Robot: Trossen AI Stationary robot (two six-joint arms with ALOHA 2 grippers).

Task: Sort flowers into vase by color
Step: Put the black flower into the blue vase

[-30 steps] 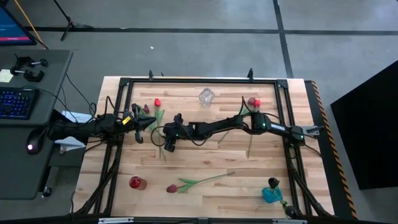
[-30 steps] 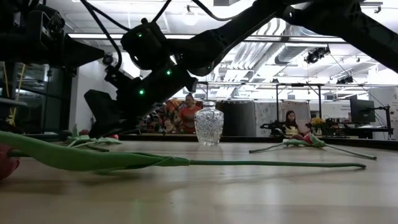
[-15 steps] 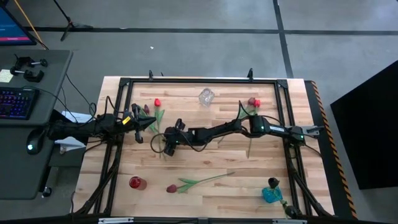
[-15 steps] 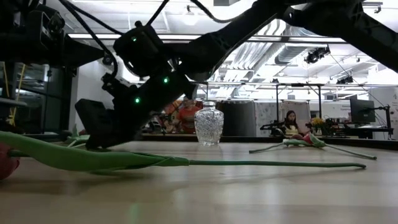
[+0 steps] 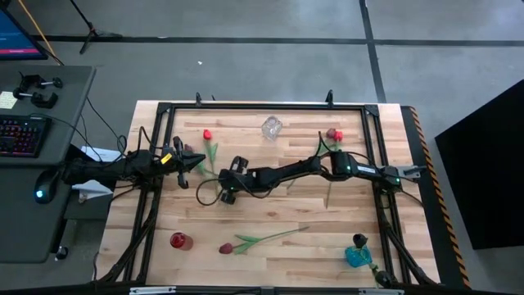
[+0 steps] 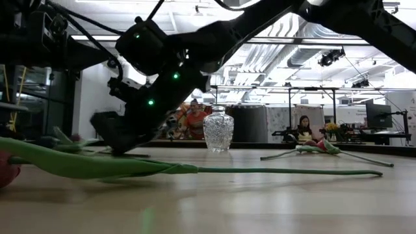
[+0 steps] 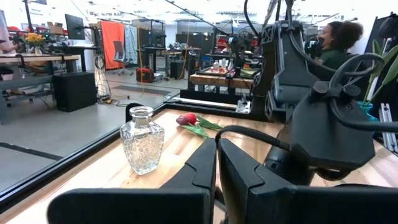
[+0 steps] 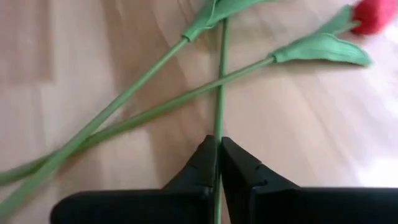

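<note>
Right wrist view | right pincer (image 8: 218, 151) closed on green stem (image 8: 220, 81), its head cut off | left pincer (image 7: 217, 163) closed, empty

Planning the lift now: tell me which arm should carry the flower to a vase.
Right. The right gripper is shut on a tulip stem among crossed stems at table centre. The left gripper waits shut and empty at the table's left edge.

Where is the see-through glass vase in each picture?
High view: the glass vase stands at the table's far edge, near the middle.
Low view: the vase is at centre, beyond the dark arm.
Left wrist view: it stands beside the table's black frame.
Right wrist view: not in it.
Shared landmark: the vase itself.
</note>
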